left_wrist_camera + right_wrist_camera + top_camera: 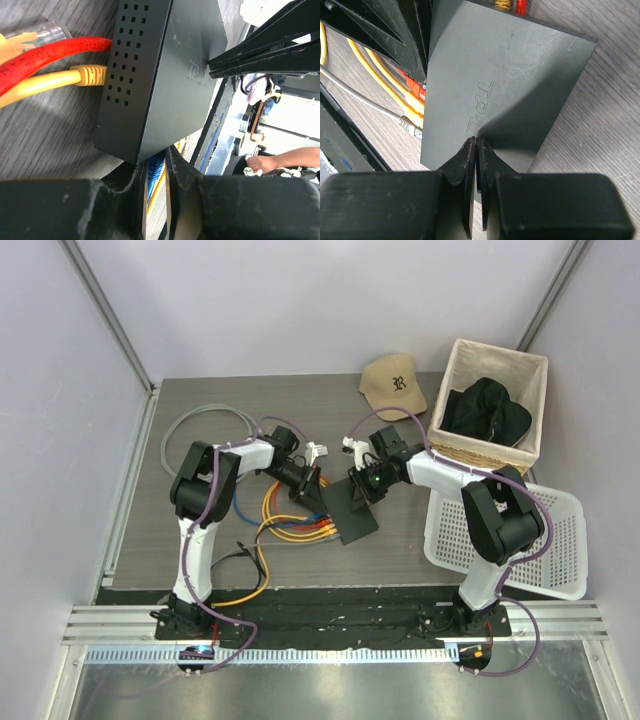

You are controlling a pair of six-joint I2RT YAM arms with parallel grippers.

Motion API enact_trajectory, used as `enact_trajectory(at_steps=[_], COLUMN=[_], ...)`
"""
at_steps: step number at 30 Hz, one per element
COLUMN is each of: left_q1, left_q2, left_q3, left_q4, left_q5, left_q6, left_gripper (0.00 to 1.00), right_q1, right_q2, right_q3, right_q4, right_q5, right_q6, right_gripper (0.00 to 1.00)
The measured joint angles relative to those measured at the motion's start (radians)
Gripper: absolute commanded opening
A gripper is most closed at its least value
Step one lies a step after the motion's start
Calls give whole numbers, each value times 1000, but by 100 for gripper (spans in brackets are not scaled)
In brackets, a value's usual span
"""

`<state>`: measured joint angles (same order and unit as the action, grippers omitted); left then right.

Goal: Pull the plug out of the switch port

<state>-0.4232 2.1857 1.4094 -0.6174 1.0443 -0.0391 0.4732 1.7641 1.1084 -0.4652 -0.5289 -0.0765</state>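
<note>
The switch [352, 512] is a flat black box lying mid-table, with several coloured cables plugged into its left end. In the left wrist view the switch [185, 75] shows its vented side, with a red cable [60, 52] and a yellow plug [87, 75] beside it. My left gripper [312, 490] is closed around a blue plug [156, 170] at the switch's far corner. My right gripper [362, 483] is shut, and its tips [476, 141] press on the top of the switch [520, 65]. Its fingers [260, 50] also show in the left wrist view.
Yellow, red and grey cables [290, 525] lie in loops left of the switch, and a grey cable loop [200, 420] lies further left. A tan cap [393, 385] sits at the back. A wicker basket [535, 390] holds a black garment [487, 412]. A white perforated tray [560, 540] lies at the right.
</note>
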Motion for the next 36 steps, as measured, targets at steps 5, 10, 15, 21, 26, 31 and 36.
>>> enact_trajectory(at_steps=[5, 10, 15, 21, 26, 31, 36], left_q1=[2, 4, 5, 6, 8, 10, 13], left_q2=[6, 22, 60, 48, 36, 64, 41], left_q3=[4, 34, 115, 80, 60, 139, 80], left_q4=[-9, -50, -143, -119, -120, -188, -135], left_q5=[10, 7, -4, 15, 21, -13, 0], left_q6=[26, 65, 125, 156, 164, 179, 172], left_gripper=[0, 0, 0, 0, 0, 0, 0], right_q1=[1, 2, 6, 12, 16, 16, 16], right_q2=[-4, -5, -5, -6, -18, -19, -19], right_q3=[-7, -8, -9, -11, -28, -29, -30], right_q4=[9, 10, 18, 24, 45, 54, 56], right_q5=[1, 3, 7, 7, 10, 16, 19], right_q6=[0, 0, -1, -4, -8, -8, -7], right_gripper=[11, 11, 11, 12, 13, 13, 13])
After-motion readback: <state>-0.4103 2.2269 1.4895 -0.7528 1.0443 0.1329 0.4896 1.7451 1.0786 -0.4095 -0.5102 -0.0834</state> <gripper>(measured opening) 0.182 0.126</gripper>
